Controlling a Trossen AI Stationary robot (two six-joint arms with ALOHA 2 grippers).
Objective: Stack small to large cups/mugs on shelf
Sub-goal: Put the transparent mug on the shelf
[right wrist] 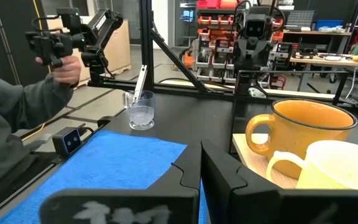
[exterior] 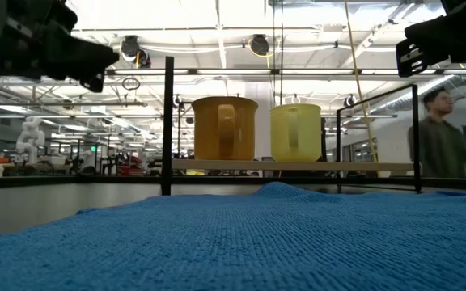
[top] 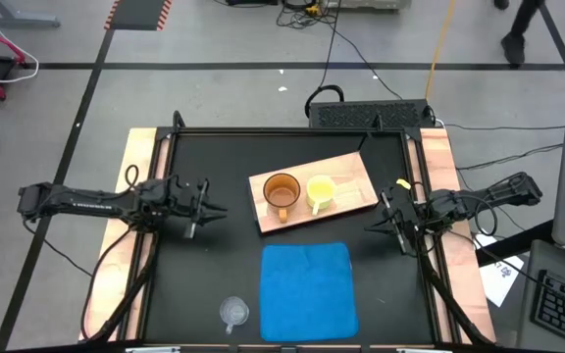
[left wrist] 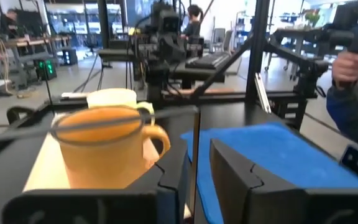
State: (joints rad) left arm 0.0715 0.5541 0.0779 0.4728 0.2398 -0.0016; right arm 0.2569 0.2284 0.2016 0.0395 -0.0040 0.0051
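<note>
The amber-brown mug (top: 282, 192) and the yellow mug (top: 320, 192) stand upright side by side on the light-wood shelf board (top: 353, 169) at the table's middle. They also show in the low view, amber (exterior: 224, 128) and yellow (exterior: 296, 132). The small clear cup (top: 233, 312) stands on the black table near the front edge, left of the blue mat; it also shows in the right wrist view (right wrist: 142, 112). My left gripper (top: 222, 209) hovers left of the board, slightly open and empty. My right gripper (top: 369, 226) hovers right of the board, shut and empty.
A blue cloth mat (top: 307, 289) lies flat in front of the board. A black frame with upright posts (exterior: 167, 121) rims the table. A person's sleeve and hand (right wrist: 55, 68) show beyond the table, and another person (exterior: 443, 137) stands in the room behind.
</note>
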